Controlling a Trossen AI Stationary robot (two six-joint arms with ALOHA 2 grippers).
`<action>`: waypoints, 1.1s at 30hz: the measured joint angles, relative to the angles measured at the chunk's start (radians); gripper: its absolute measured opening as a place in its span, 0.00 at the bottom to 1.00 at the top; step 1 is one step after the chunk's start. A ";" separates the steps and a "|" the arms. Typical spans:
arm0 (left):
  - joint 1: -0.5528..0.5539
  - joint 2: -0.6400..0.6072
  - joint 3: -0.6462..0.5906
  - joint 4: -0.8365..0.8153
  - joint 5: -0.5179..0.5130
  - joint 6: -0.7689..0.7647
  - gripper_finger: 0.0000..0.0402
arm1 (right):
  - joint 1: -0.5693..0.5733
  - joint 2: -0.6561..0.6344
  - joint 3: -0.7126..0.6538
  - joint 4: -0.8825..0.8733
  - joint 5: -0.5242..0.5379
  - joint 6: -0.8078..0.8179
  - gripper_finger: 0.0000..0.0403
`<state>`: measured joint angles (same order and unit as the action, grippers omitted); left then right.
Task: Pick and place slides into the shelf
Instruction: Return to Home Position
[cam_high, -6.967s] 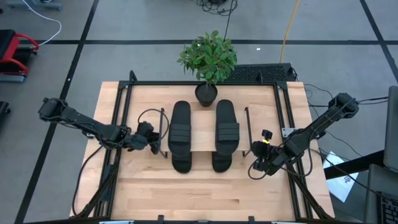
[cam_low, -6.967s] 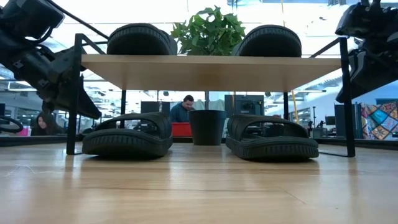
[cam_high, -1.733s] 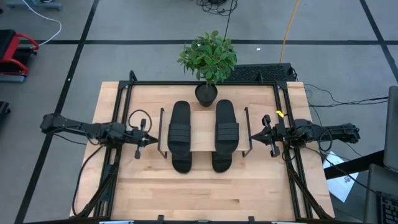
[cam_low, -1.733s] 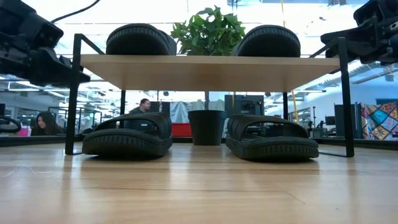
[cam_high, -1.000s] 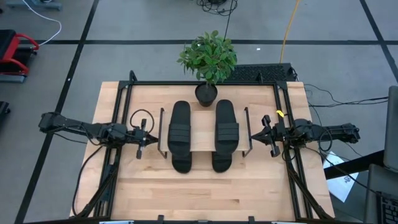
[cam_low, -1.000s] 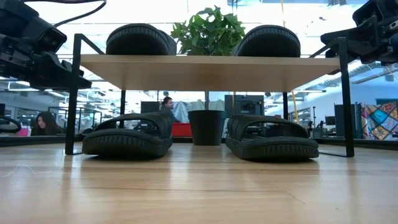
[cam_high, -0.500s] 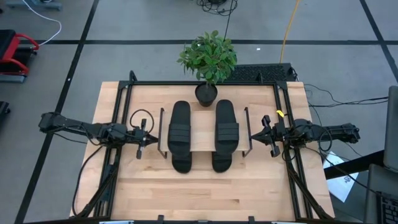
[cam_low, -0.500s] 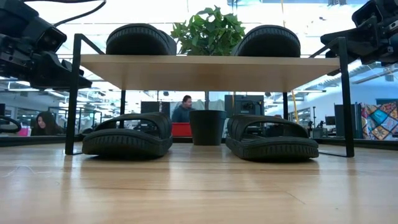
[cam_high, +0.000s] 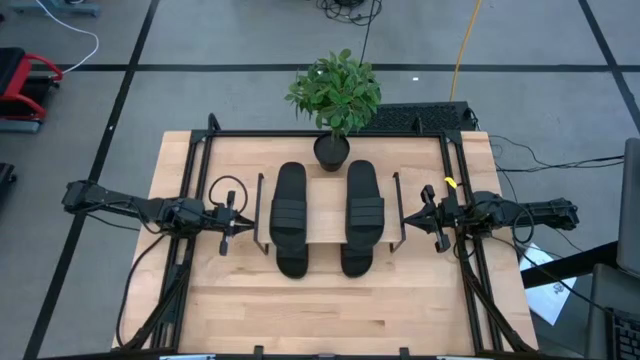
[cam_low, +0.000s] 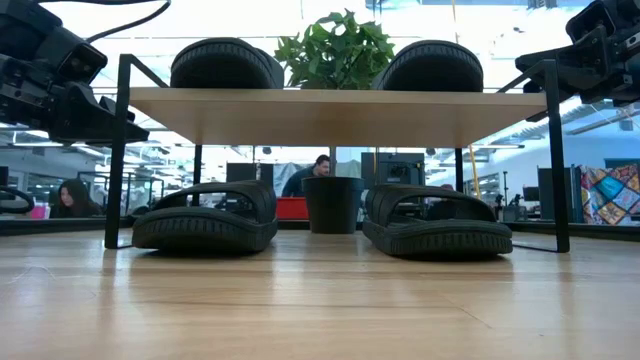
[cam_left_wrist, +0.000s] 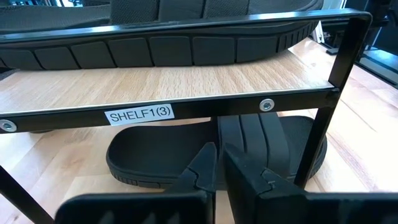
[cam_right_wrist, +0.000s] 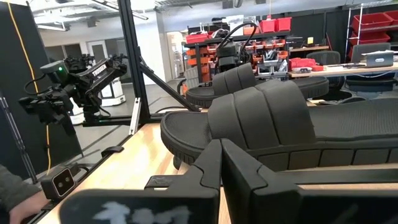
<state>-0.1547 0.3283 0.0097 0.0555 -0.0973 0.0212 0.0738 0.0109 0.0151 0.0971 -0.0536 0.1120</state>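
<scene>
The shelf stands mid-table, its light wood board on black wire side frames. Two black slides lie side by side on the board, soles down. Two more slides rest on the table under it. My left gripper hovers shut just off the shelf's left frame, level with the board, pointing at it; its wrist view shows the fingers before the board and lower slide. My right gripper mirrors it off the right frame, shut, facing the upper slide.
A potted plant stands at the shelf's far side, between the slides. Black rails run along the table's left and right edges. Bare tabletop lies toward the near edge. People sit in the room beyond the table.
</scene>
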 joint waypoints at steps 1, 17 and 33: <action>0.000 0.000 0.000 0.000 0.000 0.000 0.07 | 0.000 0.000 0.000 0.000 0.000 0.000 0.00; 0.000 0.000 0.000 0.000 -0.001 0.000 0.03 | 0.000 0.000 0.000 0.000 0.000 0.000 0.00; 0.000 0.000 0.000 0.000 -0.003 0.000 0.03 | 0.000 0.000 0.000 0.000 0.000 0.000 0.00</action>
<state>-0.1547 0.3283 0.0101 0.0559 -0.1005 0.0216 0.0734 0.0109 0.0151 0.0975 -0.0536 0.1120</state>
